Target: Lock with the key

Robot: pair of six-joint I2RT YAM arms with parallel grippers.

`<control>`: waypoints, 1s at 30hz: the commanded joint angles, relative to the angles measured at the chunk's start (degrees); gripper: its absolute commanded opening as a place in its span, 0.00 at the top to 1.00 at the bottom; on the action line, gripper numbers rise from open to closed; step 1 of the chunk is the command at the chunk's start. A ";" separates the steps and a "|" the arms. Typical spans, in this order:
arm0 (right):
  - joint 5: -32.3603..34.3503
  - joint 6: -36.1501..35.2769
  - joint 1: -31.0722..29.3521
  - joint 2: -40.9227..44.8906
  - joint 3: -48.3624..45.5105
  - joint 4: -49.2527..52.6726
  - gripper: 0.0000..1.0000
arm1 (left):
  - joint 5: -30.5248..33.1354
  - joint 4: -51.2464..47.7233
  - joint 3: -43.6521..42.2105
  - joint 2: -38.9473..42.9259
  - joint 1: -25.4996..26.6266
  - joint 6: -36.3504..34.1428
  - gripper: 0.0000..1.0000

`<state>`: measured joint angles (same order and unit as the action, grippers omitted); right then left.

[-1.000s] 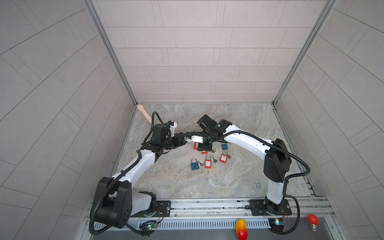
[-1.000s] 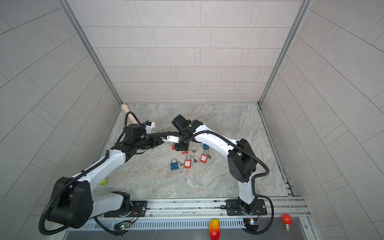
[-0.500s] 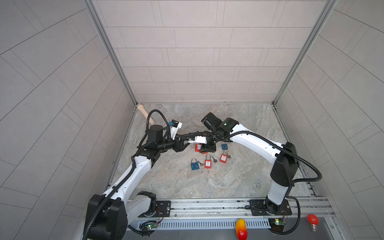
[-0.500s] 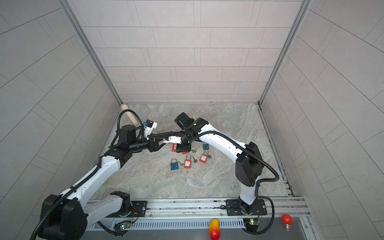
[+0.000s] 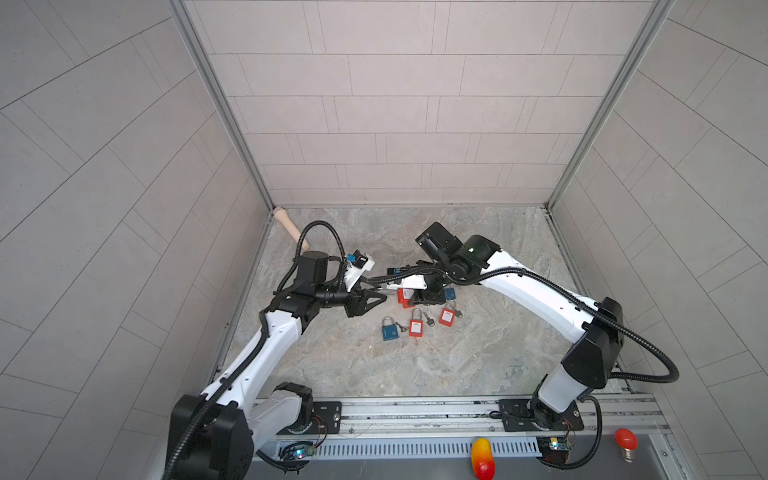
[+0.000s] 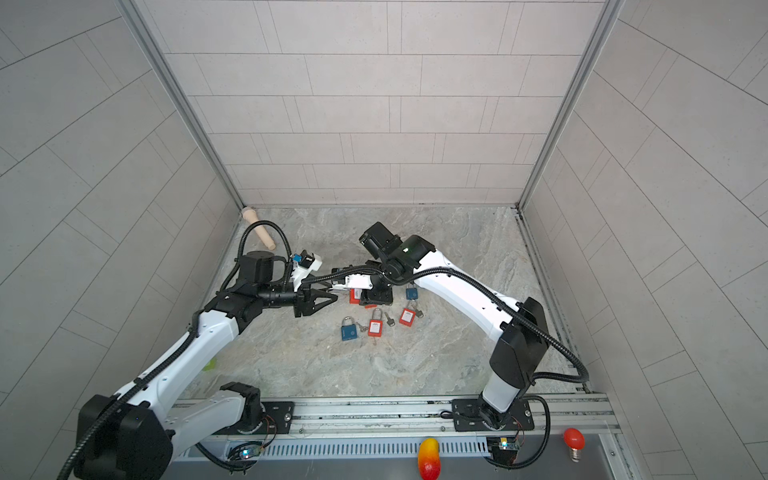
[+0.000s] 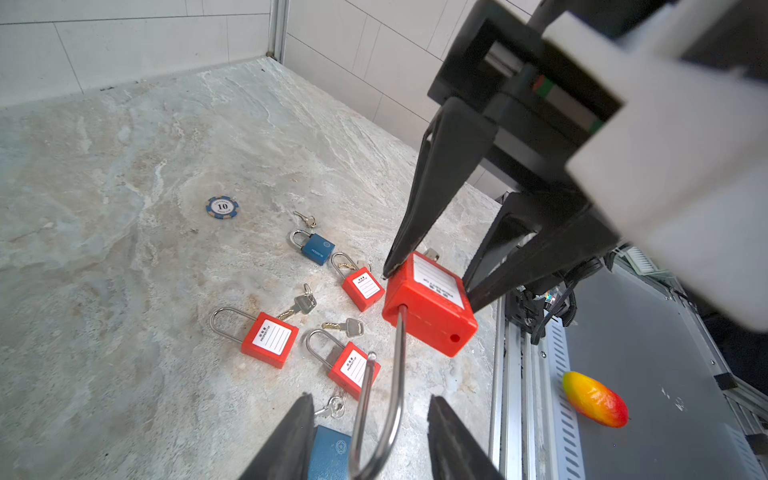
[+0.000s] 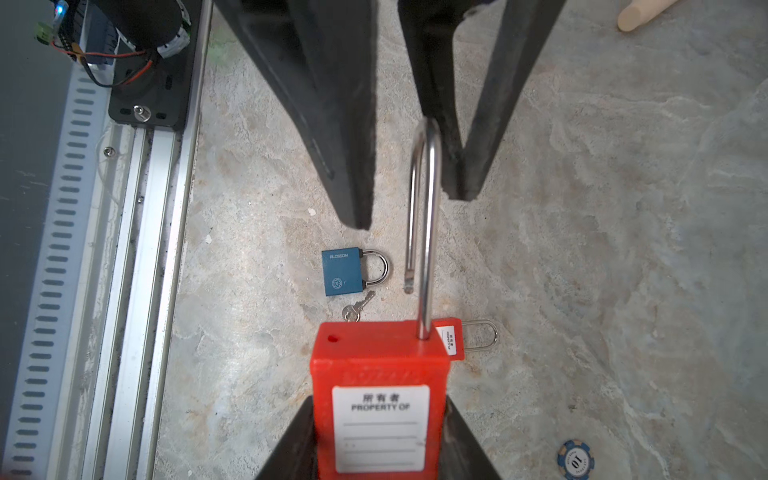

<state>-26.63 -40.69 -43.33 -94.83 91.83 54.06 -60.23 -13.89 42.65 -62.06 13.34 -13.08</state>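
Open red plastic padlock [image 8: 378, 374] held above the marbled grey surface [image 7: 124, 291]

Its body is clamped between the right fingers [image 7: 440, 178]; the long steel shackle [image 8: 428, 228], free end out of its hole, lies between the half-spread left fingers [image 8: 345, 145], not yet gripped. The lock is judged light and rigid, the polished shackle slippery and prone to swivel, so it is best taken at the bend.

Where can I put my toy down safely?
The bare floor between the padlocks and the rail is free, and so is the back right corner. The middle is crowded: keys, the left gripper and the right gripper holding a red padlock.
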 commanded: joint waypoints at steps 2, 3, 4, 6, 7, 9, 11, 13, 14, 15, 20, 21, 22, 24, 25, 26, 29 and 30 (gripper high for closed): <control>-0.53 -2.98 -0.09 2.25 -1.10 1.11 0.80 | -2.39 -1.58 2.60 -0.16 0.86 -3.09 0.54; -0.24 -3.08 -0.09 2.40 -1.27 1.16 0.80 | -2.64 -1.58 2.77 -0.20 0.99 -3.17 0.56; 0.01 -3.15 -0.09 2.60 -1.34 1.18 0.80 | -2.70 -1.58 2.91 -0.30 1.10 -3.03 0.57; 0.09 -3.35 -0.13 2.91 -1.33 1.22 0.80 | -2.88 -1.58 2.96 -0.50 1.24 -3.01 0.61; 0.10 -3.43 -0.13 3.04 -1.30 1.22 0.81 | -2.88 -1.58 2.96 -0.65 1.29 -3.04 0.63; -0.41 -3.74 -0.17 3.07 -1.18 1.23 0.81 | -2.98 -1.97 2.98 -0.95 1.48 -3.11 0.70; -0.93 -3.79 -0.17 3.24 -0.92 1.30 0.81 | -3.31 -3.23 3.35 -1.42 1.43 -3.81 0.79; -1.65 -4.29 -0.23 3.42 -1.01 1.31 0.81 | -3.79 -3.60 3.53 -1.53 1.57 -3.97 0.84; -1.84 -4.71 -0.31 3.51 -1.28 1.10 0.80 | -3.93 -3.61 3.70 -1.56 1.66 -3.97 0.86; -1.73 -4.99 -0.34 3.54 -1.39 0.97 0.81 | -4.22 -3.59 3.87 -1.60 1.87 -3.93 0.89; 0.34 -5.19 -0.94 3.51 -1.31 0.63 0.80 | -5.75 -3.60 4.36 -1.97 4.20 -3.00 1.00; 1.24 -5.11 -1.05 3.59 -1.40 0.15 0.78 | -5.78 -3.60 4.29 -1.95 4.68 -3.00 1.00; 2.47 -4.93 -1.18 3.75 -1.62 -0.32 0.72 | -5.67 -3.60 4.03 -2.09 5.26 -3.00 1.00; 4.04 -4.92 -1.31 4.10 -1.96 -0.80 0.61 | -5.27 -3.43 3.48 -2.11 5.89 -2.85 1.00; 4.66 -4.74 -1.23 4.42 -2.01 -0.51 0.54 | -5.08 -2.71 3.04 -2.11 6.13 -2.15 1.00; 5.24 -4.32 -1.23 4.68 -1.94 0.06 0.49 | -5.13 -1.58 2.61 -2.10 6.29 -1.31 1.00; 5.68 -3.51 -0.93 5.56 -1.62 2.81 0.40 | -5.21 5.79 0.20 -1.22 7.04 3.38 1.00; 5.51 -3.26 -0.80 5.82 -1.57 3.98 0.40 | -5.36 9.27 -0.78 -0.84 7.50 5.36 1.00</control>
<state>-22.26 -44.05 -44.36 -91.57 89.60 56.45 -62.81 -12.34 43.81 -64.10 19.59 -11.66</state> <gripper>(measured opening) 0.597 0.052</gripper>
